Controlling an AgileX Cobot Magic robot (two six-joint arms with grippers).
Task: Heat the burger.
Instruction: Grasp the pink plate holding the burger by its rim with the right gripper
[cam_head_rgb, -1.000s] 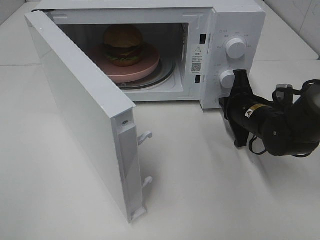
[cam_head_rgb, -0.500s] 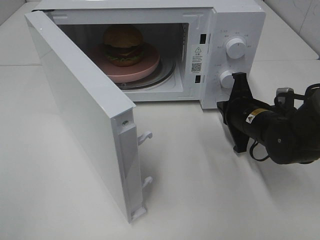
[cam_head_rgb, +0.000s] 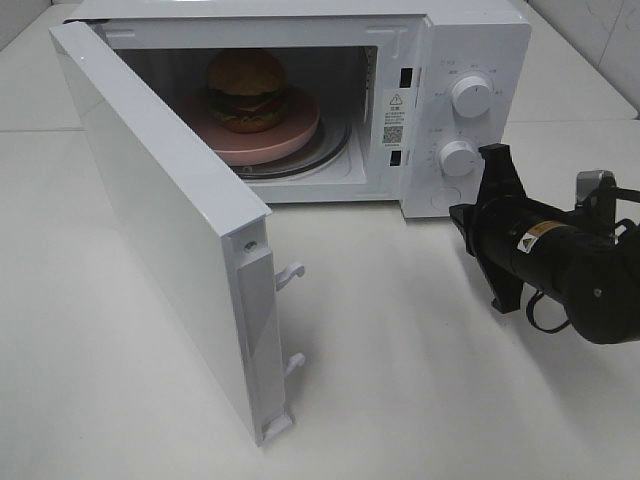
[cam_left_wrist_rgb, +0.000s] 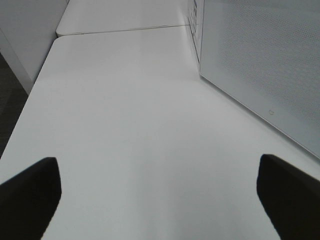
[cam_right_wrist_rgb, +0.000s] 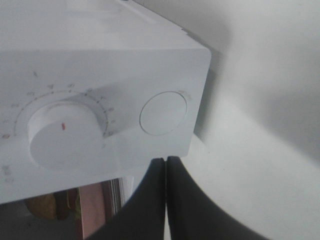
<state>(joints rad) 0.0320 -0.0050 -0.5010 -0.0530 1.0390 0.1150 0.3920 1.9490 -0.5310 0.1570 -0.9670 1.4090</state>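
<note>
I am counting one white box-shaped microwave oven (cam_head_rgb: 480, 50), which is standing toward the far edge of the white table (cam_head_rgb: 400, 380). Its one white door (cam_head_rgb: 150, 220) is hanging wide open, showing two white latch hooks (cam_head_rgb: 289, 272) on its free edge. The control panel is carrying two round white knobs, an upper one (cam_head_rgb: 471, 95) and a lower one (cam_head_rgb: 458, 158), and one round flat white button (cam_right_wrist_rgb: 163, 113) under them. The one burger (cam_head_rgb: 246, 90), with its glossy brown bun, green lettuce and dark patty, is sitting on one round pink plate (cam_head_rgb: 295, 132) on the clear glass turntable (cam_head_rgb: 335, 150) inside the oven.

My right arm is lying low over the table near its right edge. My right gripper (cam_right_wrist_rgb: 165, 162) is pointing at the oven's front lower corner, just below the button, with its jaws pressed together on nothing.

My left gripper (cam_left_wrist_rgb: 160, 200) is hovering over bare table beside the open door, with its black fingers (cam_left_wrist_rgb: 27, 195) spread wide and holding nothing.
</note>
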